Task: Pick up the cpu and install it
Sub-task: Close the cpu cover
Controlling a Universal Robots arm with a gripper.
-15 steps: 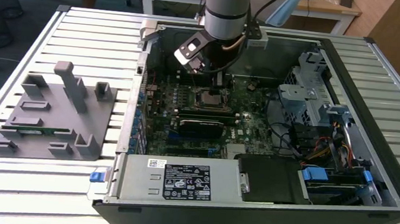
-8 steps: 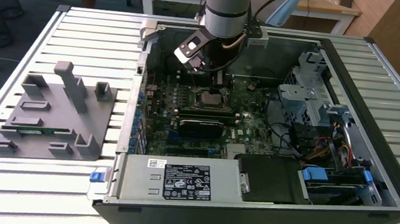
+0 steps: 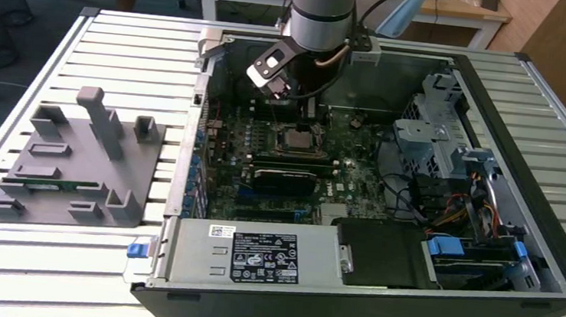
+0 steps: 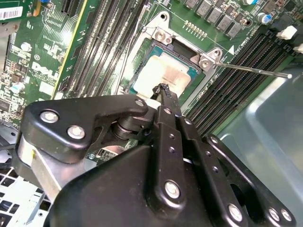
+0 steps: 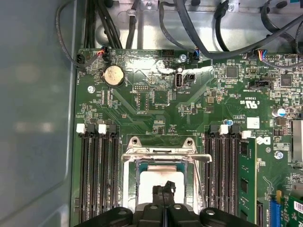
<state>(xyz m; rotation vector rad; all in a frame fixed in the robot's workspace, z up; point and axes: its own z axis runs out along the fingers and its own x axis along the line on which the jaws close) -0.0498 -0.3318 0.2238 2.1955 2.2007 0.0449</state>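
The cpu (image 4: pixel 163 71) lies flat in the motherboard's socket, its dull silver top facing up; it also shows in the first wrist view (image 5: pixel 156 178) and in the exterior view (image 3: pixel 296 139). A metal socket frame (image 5: pixel 163 152) surrounds it, and a thin lever rod (image 4: pixel 255 71) sticks out to one side. My gripper (image 4: pixel 163 89) hangs just above the chip with its black fingers pressed together and nothing between them. In the first wrist view the gripper (image 5: pixel 164 189) points at the chip's middle. In the exterior view the gripper (image 3: pixel 279 90) is over the case's far part.
The open computer case (image 3: pixel 534 96) lies on a slatted table. Black memory slots (image 5: pixel 97 175) flank the socket on both sides. A grey parts fixture (image 3: pixel 73 159) holding a green memory stick (image 3: pixel 55 183) sits at the exterior view's left. Cables (image 5: pixel 213 28) run along the case wall.
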